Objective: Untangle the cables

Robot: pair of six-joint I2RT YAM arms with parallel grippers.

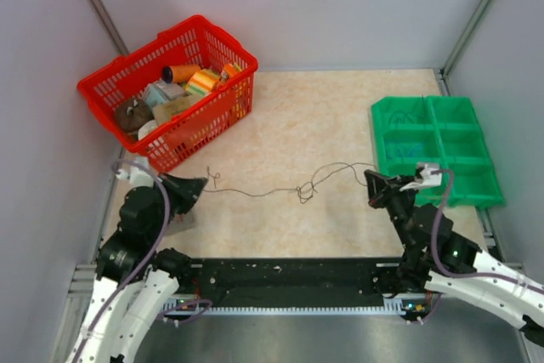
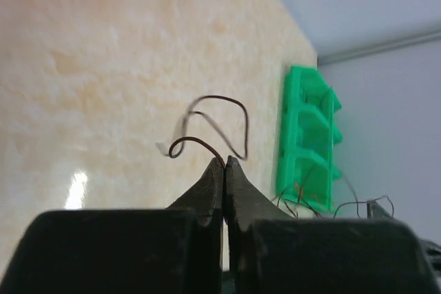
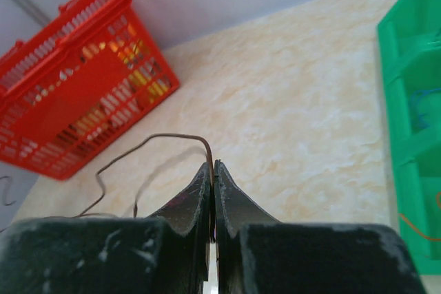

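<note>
Top external view: the cables (image 1: pixel 255 195) hang strung between the left gripper (image 1: pixel 204 184) and right gripper (image 1: pixel 371 178), both pinching wire, with 1 small knot (image 1: pixel 304 193) seemingly left to undo.

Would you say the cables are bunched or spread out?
Spread out: the cables stretch between left pincer and right pincer, one knot midway.

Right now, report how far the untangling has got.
Done: the cables are stretched into a long line. In hand: the left gripper and right gripper each pinch an end. Left: a small knot sits mid-span.
</note>
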